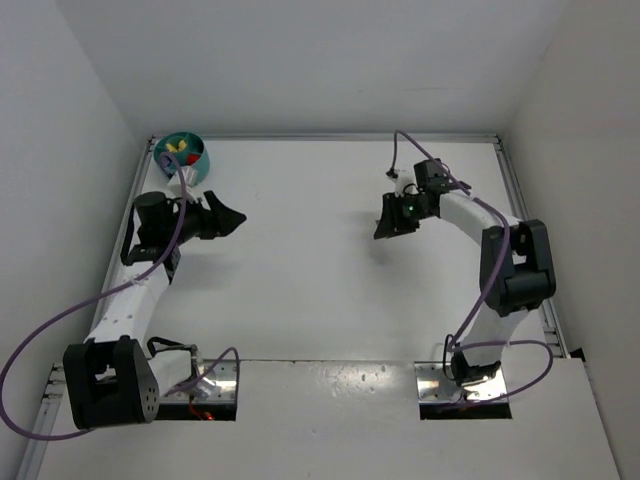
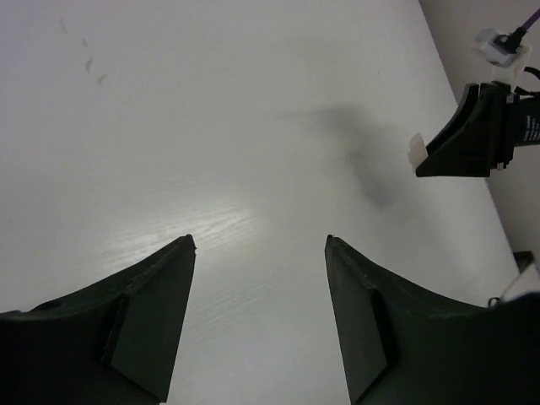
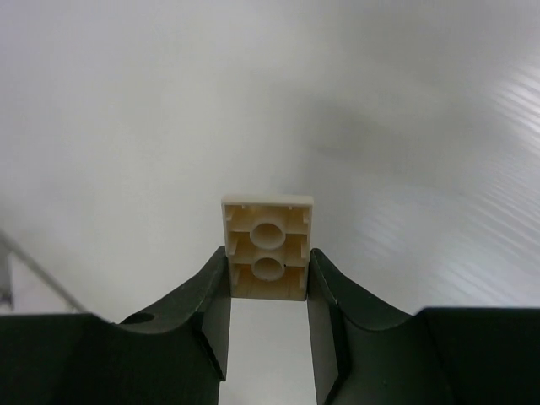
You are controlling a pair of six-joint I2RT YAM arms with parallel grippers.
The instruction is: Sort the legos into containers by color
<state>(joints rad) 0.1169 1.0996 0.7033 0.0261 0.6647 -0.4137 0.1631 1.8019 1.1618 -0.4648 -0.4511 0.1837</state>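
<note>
Pinching a pale brick (image 3: 267, 245), possibly the yellow one, by its sides in the right gripper (image 3: 268, 272) above the table (image 3: 126, 101); holding the left gripper (image 2: 260, 245) spread wide, empty. Worth carrying level toward the far-left teal bowl (image 1: 200, 168), releasing low over the matching compartment.

Top cam overhead; wrist cams low, all share table (image 1: 300, 290).

Open table (image 1: 310, 290) btwn L gripper (image 1: 235, 218) & R gripper (image 1: 384, 231) — bowl (image 1: 198, 166) blocks far-left corner.
</note>
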